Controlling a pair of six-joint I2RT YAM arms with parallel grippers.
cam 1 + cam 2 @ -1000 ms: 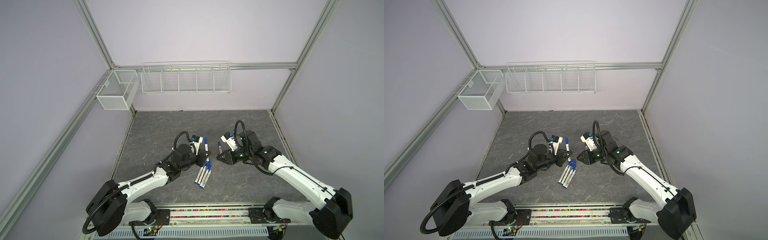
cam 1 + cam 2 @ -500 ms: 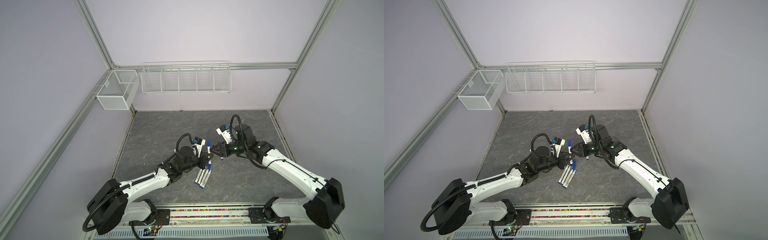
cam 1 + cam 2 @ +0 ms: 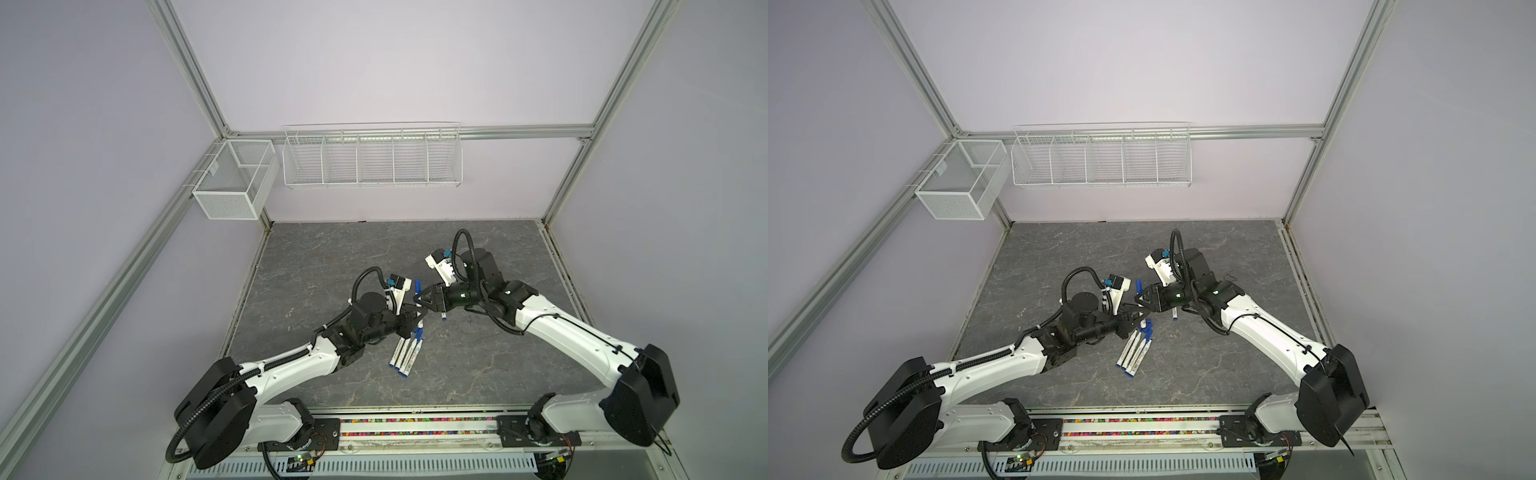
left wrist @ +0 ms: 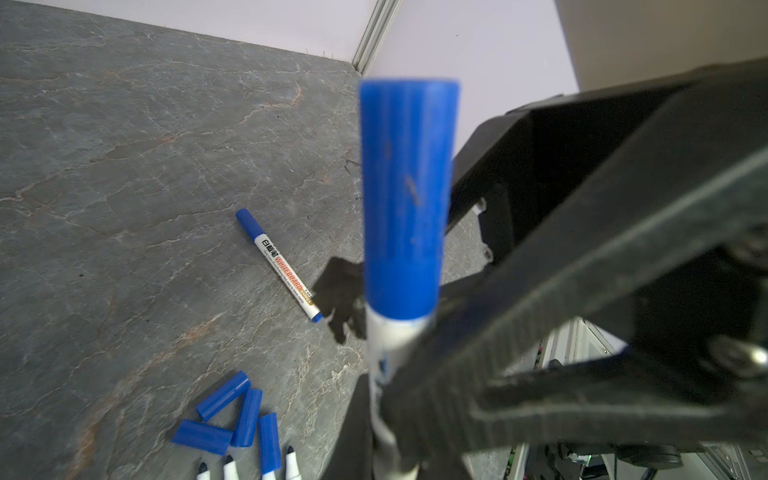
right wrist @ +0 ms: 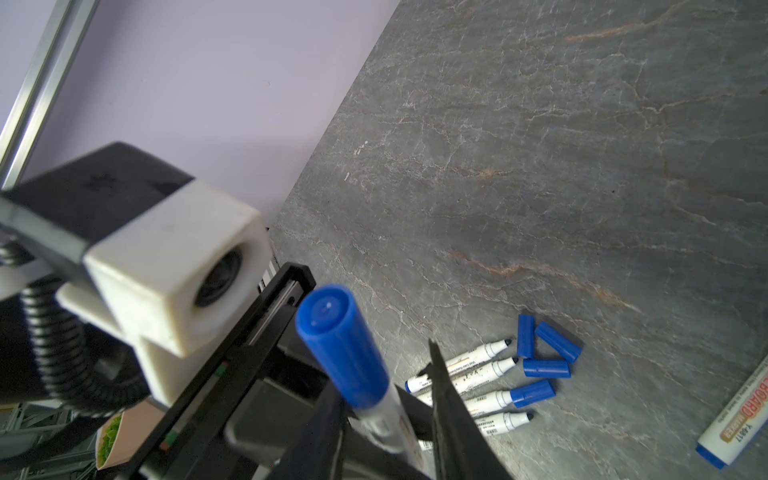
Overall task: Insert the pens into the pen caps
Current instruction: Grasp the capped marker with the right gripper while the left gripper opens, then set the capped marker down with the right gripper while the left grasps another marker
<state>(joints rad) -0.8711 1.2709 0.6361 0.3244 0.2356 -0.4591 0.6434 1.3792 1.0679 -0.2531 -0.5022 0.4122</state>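
My left gripper [image 3: 417, 319] [image 4: 384, 419] is shut on the barrel of a pen [image 4: 405, 199] [image 5: 345, 345] held upright with a blue pen cap on top. My right gripper [image 3: 417, 299] [image 5: 382, 419] stands open, one finger on each side of that barrel just below the cap, with a narrow gap on one side. Beneath them several pens [image 3: 405, 353] [image 5: 478, 365] lie side by side; one wears a cap [image 5: 532, 392], the rest show bare tips. Three loose pen caps [image 5: 546, 368] [image 4: 222, 395] lie at their tips. Another capped pen [image 4: 278, 266] [image 3: 1174, 316] lies apart, beside the right arm.
A white wire rack [image 3: 372, 160] hangs on the back wall and a mesh box [image 3: 232, 183] on the left frame. The left wrist camera block [image 5: 174, 270] sits close beside the held pen. A rail [image 3: 415, 428] runs along the front edge.
My right gripper has swung left from its own side to the pen in my left gripper, and its fingers now flank the barrel. The left gripper has shifted slightly towards it.
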